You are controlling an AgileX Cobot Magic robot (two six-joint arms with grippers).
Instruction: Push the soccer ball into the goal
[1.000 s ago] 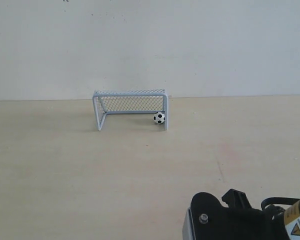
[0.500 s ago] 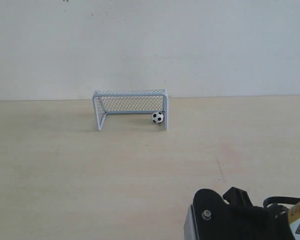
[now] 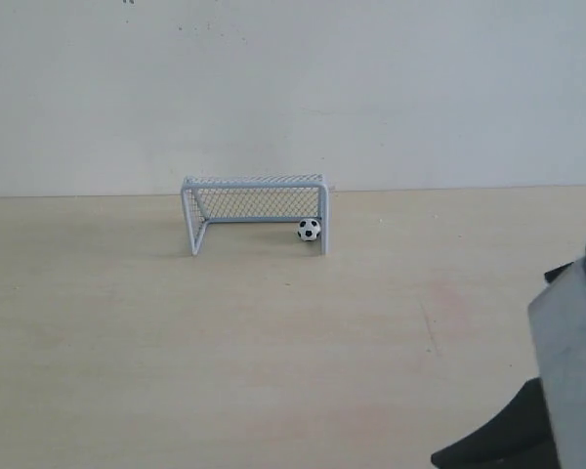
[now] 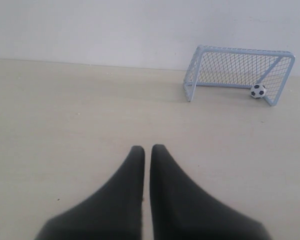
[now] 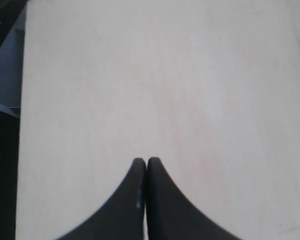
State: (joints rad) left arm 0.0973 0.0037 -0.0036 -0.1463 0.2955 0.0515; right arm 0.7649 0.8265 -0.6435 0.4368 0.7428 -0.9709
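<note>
Well ahead of the left gripper [image 4: 147, 150], the soccer ball [image 3: 310, 230] sat apparently just inside the goal [image 3: 254, 181], beside the post farther from that claw. Both claws were closed on nothing: the left's 2 fingers a sliver apart, the right gripper [image 5: 146, 162] pressed tight over the pale wooden table [image 3: 127, 342].

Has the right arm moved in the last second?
Yes. In the exterior view the right arm has swung up and to the right, further from the goal. It now fills the lower right corner.
</note>
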